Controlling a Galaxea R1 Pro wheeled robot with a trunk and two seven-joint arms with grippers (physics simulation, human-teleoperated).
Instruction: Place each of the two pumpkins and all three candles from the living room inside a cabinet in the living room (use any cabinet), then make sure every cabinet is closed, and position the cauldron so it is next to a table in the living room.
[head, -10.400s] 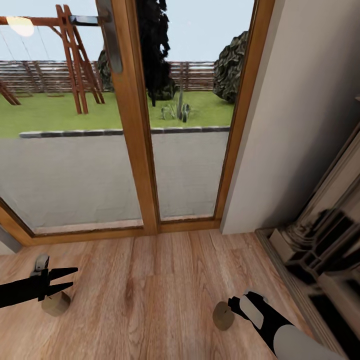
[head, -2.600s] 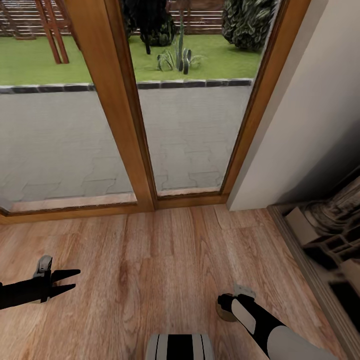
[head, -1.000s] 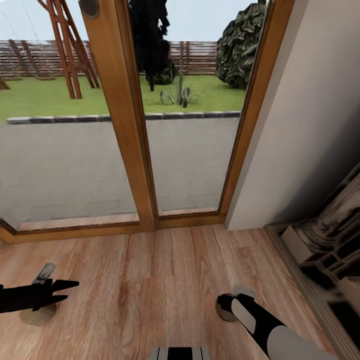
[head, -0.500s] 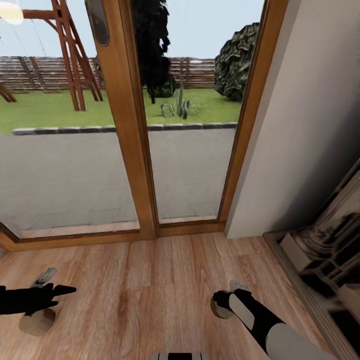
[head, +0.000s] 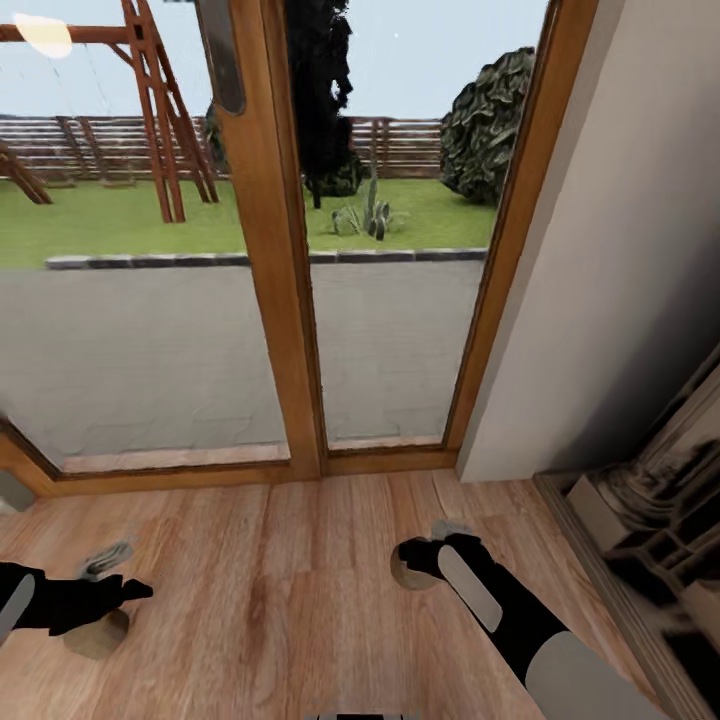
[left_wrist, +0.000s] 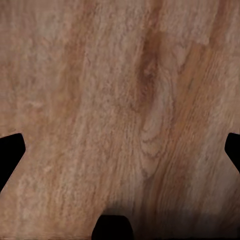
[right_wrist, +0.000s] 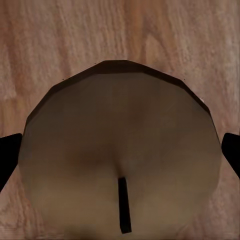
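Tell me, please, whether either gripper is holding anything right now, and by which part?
The right gripper holds a candle by its sides, wick end facing the wrist camera. The left gripper holds nothing.

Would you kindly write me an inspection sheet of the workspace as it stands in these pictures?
Surface: wooden floor, plank pattern, bare between the arms.
Job's things: one candle sits between the right gripper's fingers, its dark wick showing; another candle lies on the floor under the left gripper.
Clutter: nothing seen.
Grippers: right gripper around its candle, contact not clear; left gripper is open, and its wrist view shows wood between the fingertips.
Cables: nothing seen.
Surroundings: wood-framed glass door onto a paved yard and lawn; pale wall; dark ornate fireplace surround at the right.
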